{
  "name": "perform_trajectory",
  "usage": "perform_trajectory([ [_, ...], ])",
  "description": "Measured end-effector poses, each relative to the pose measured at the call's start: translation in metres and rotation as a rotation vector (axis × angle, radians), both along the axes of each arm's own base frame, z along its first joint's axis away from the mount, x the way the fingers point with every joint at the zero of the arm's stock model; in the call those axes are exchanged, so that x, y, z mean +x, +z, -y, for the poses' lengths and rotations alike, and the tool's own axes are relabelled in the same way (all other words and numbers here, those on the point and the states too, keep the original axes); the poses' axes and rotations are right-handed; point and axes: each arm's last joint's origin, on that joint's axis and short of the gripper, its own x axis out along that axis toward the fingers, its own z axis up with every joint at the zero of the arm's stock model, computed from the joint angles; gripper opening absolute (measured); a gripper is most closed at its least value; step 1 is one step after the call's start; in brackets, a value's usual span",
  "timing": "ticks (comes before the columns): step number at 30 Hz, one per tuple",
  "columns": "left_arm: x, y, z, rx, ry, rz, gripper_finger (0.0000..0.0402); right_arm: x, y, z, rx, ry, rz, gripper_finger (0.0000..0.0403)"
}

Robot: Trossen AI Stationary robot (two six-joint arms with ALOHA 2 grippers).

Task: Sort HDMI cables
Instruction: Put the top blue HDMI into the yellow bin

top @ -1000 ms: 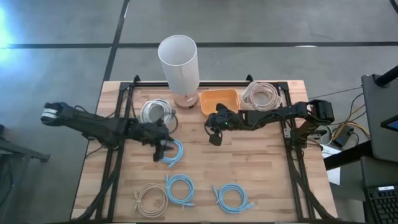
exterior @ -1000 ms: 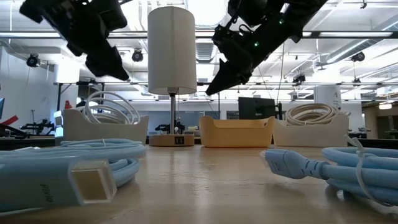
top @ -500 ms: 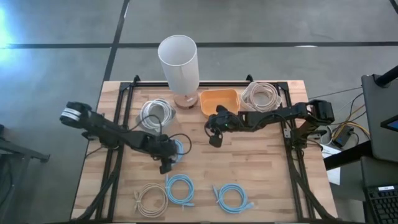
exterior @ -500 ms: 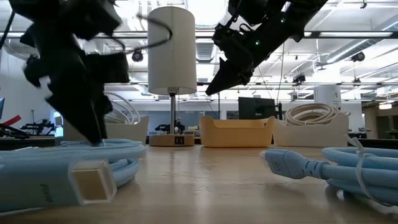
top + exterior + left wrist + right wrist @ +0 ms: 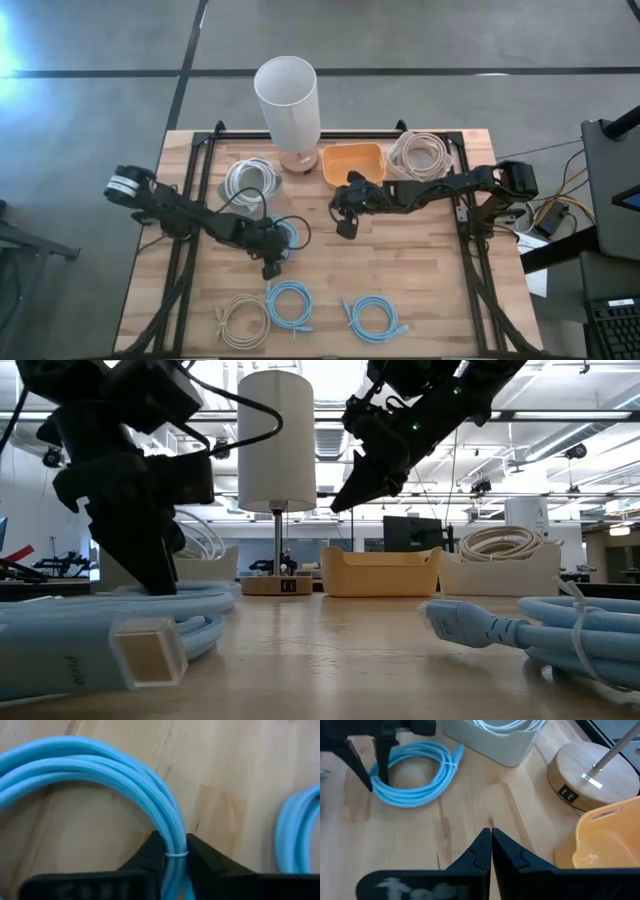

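Observation:
A light blue HDMI cable coil [image 5: 288, 238] lies flat on the wooden table [image 5: 420, 260] left of centre. My left gripper [image 5: 272, 262] is down on the coil's near-left rim and shut on it. My right gripper [image 5: 345, 222] hangs shut above the table's middle, near the orange bin [image 5: 353, 163], and holds nothing. At the near edge lie a beige coil [image 5: 243, 315] and two more light blue coils [image 5: 290, 303] [image 5: 373, 317]. One white bin holds a white coil [image 5: 250, 180], and another holds a beige coil [image 5: 420, 153]. My left gripper pinches the coil's bundled strands [image 5: 170, 827] between its two fingers, close to a thin white tie [image 5: 175, 854]. The fingers [image 5: 379, 762] come from above, pointing down, and lie across the strands at the coil's near-left rim. The coil rests flat on the table.
A lamp with a white shade [image 5: 287, 95] stands on its round wooden base at the far edge, between the white bin and the orange bin. Black frame rails [image 5: 190, 200] run along the table's left and right sides. Bare wood lies right of centre.
My left gripper has come down from above the table onto the light blue coil, shifting slightly toward the near edge. The coil has stayed in place. My right gripper has kept still.

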Motion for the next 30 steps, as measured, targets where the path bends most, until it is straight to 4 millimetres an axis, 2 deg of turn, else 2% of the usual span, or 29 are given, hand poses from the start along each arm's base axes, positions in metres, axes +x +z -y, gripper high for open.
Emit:
perform_trajectory([
  [2,0.001,0.003,0.001,-0.011,0.002,0.027,0.0036,-0.001,0.000,-0.001,-0.001,0.003,-0.011,0.0009],
  [7,0.015,0.026,0.007,-0.011,-0.034,0.117,0.0036,-0.011,0.010,-0.006,0.017,0.003,-0.032,0.0009],
  [15,0.044,0.077,0.008,0.147,-0.151,0.260,0.0043,-0.046,0.050,-0.019,0.037,0.008,-0.026,0.0009],
  [22,0.062,0.110,-0.017,0.265,-0.145,0.326,0.0045,-0.078,0.073,-0.022,0.014,0.019,-0.067,0.0009],
  [27,0.071,0.126,-0.042,0.340,-0.081,0.379,0.0044,-0.093,0.066,-0.021,0.041,-0.012,-0.209,0.0009],
  [30,0.078,0.129,-0.057,0.390,-0.070,0.403,0.0044,-0.094,0.060,-0.022,0.053,-0.011,-0.266,0.0009],
])
